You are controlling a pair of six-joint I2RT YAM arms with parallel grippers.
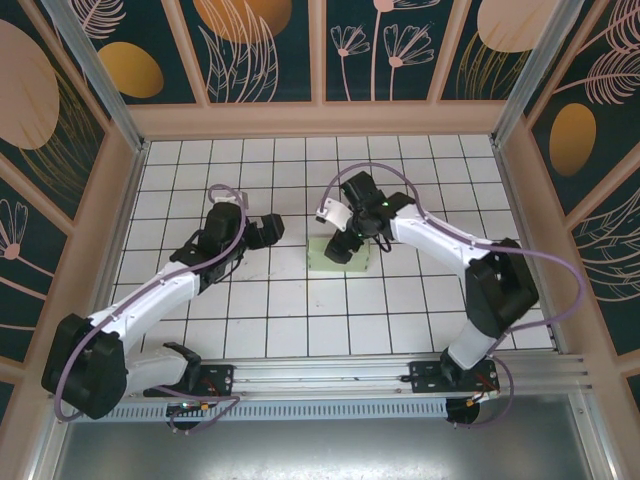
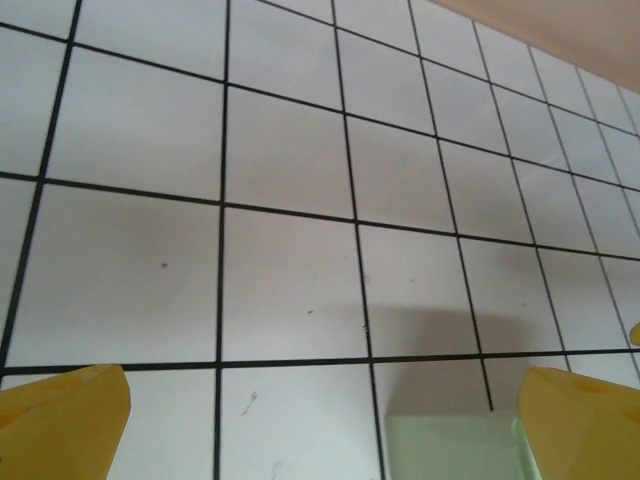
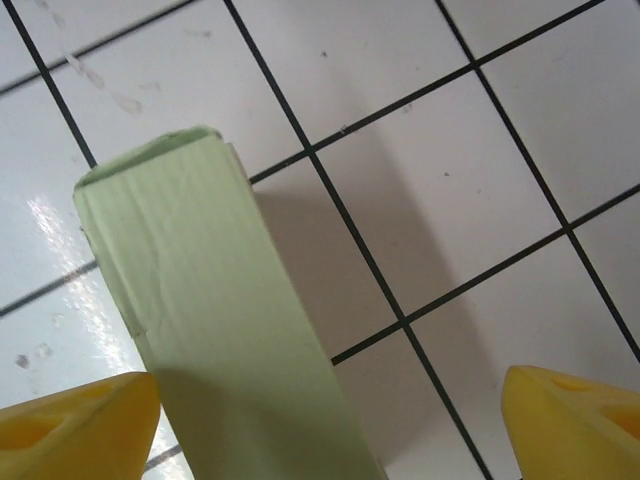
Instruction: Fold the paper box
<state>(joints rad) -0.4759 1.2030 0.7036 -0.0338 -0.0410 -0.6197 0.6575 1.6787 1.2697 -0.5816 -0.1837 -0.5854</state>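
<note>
The paper box (image 1: 320,259) is a small pale mint-green folded box lying on the tiled floor near the middle. My right gripper (image 1: 346,244) hovers right over it, open. In the right wrist view the box (image 3: 200,300) runs from upper left down between the yellow fingertips (image 3: 575,428), closer to the left one, and nothing grips it. My left gripper (image 1: 272,231) stands a little to the left of the box, open and holding nothing. In the left wrist view a corner of the box (image 2: 450,446) shows at the bottom, near the right yellow fingertip (image 2: 580,428).
The white floor with its black grid (image 1: 260,310) is fenced by wooden walls (image 1: 320,120) at the back and sides. An aluminium rail (image 1: 330,378) carries both arm bases at the near edge. Purple cables loop along both arms.
</note>
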